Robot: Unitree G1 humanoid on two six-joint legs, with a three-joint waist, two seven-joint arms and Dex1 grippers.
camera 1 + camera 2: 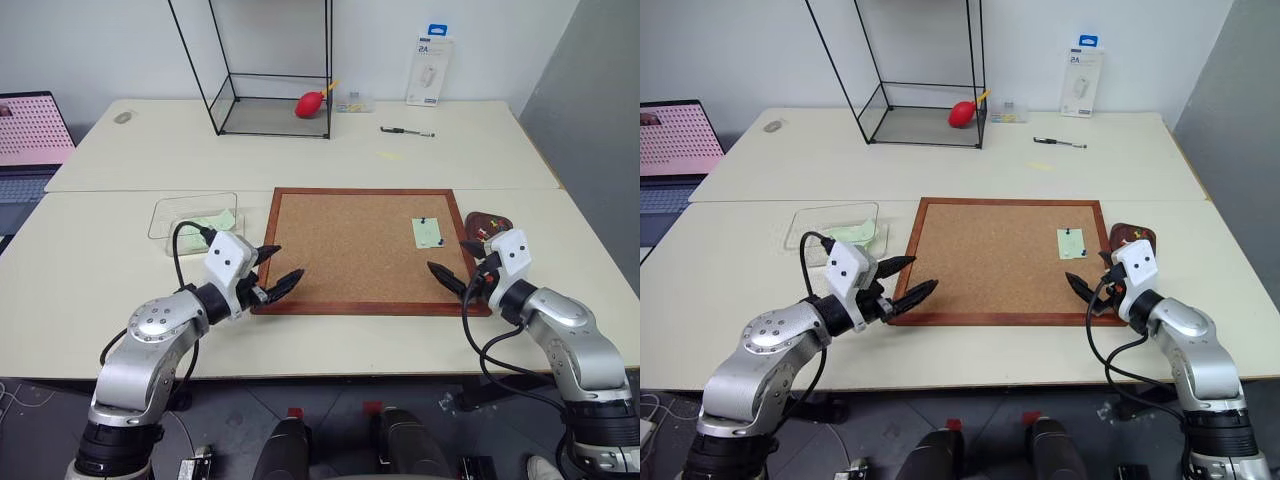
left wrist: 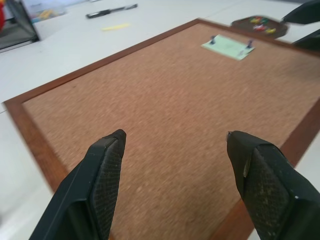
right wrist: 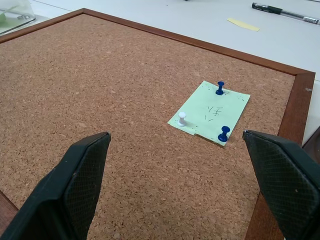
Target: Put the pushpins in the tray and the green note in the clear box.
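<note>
The green note [image 3: 210,112] lies pinned on the right part of the corkboard [image 1: 340,250], held by two blue pushpins [image 3: 220,88] and a white one [image 3: 182,118]. My right gripper [image 1: 448,256] hovers open over the board's front right corner, just short of the note. The tray [image 1: 488,224] sits off the board's right edge with coloured pins in it. My left gripper [image 1: 288,262] is open over the board's front left corner, holding nothing. The clear box [image 1: 193,217] stands left of the board with a pale green slip inside.
A tall black wire-frame cube [image 1: 270,70] with a red bulb blower [image 1: 310,104] stands at the back. A pen [image 1: 407,131], a tiny yellow slip [image 1: 390,154] and a white package [image 1: 430,70] lie behind the board. A laptop [image 1: 30,140] is far left.
</note>
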